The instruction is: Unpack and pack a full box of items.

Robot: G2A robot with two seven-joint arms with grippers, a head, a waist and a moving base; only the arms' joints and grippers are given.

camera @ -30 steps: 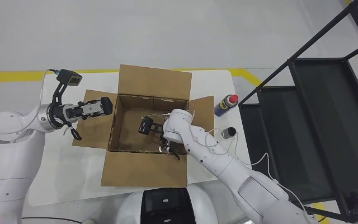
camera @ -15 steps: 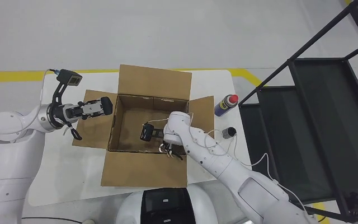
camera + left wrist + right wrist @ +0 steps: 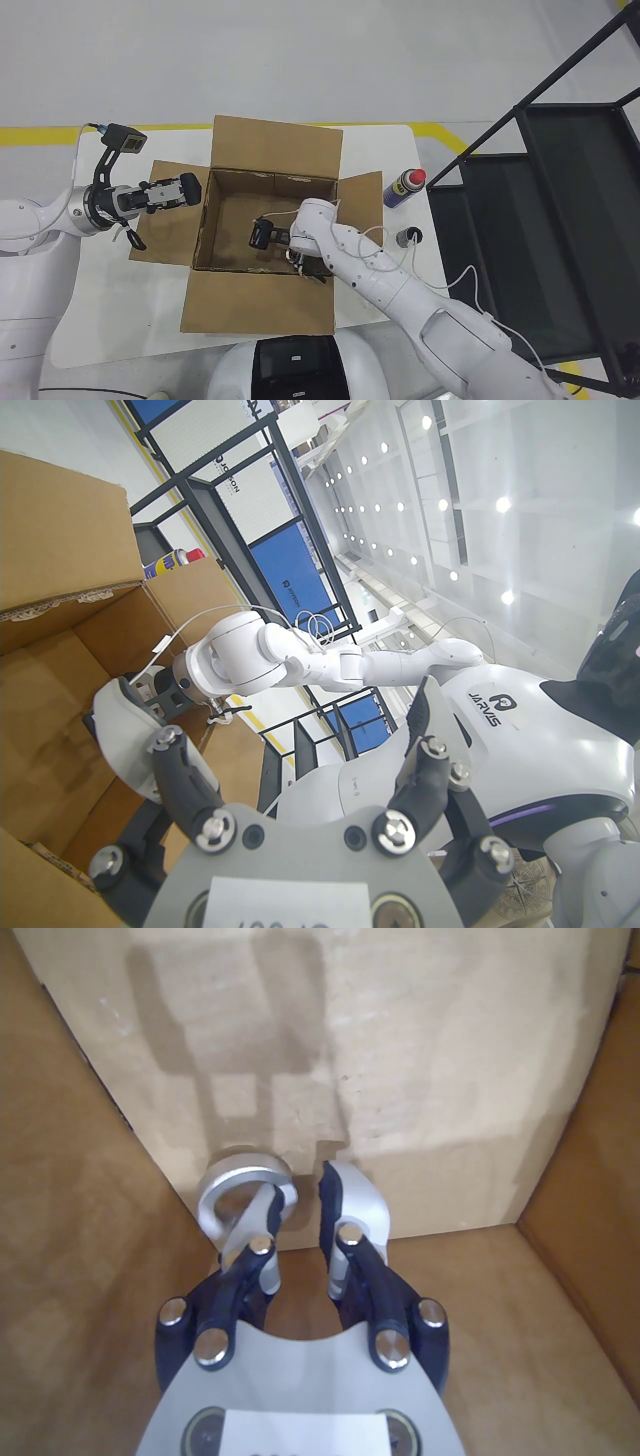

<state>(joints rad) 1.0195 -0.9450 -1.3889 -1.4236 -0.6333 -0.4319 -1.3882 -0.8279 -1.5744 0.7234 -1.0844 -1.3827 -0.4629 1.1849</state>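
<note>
Since the right gripper (image 3: 300, 1185) is down inside the box (image 3: 275, 145) with its jaws parted, one finger set inside a silver ring (image 3: 240, 1168) and the other just outside the rim, the step in hand is judged to be the pickup of that ring. The ring lies flat on the box floor, against the foot of a wall and close to a corner; by the top view this looks to be the near side. Nothing is gripped yet: a gap is seen between the outer finger and the rim. The jaws should be closed squarely on the rim wall, so that the metal is pinched and not pushed along the cardboard. The lift is best made straight up, since the wall is close and a tilted ring could be caught on it or slip out. The left gripper (image 3: 192, 187) is held wide open and empty over the left flap, well apart from the work. A can (image 3: 405, 187) stands right of the box.
</note>
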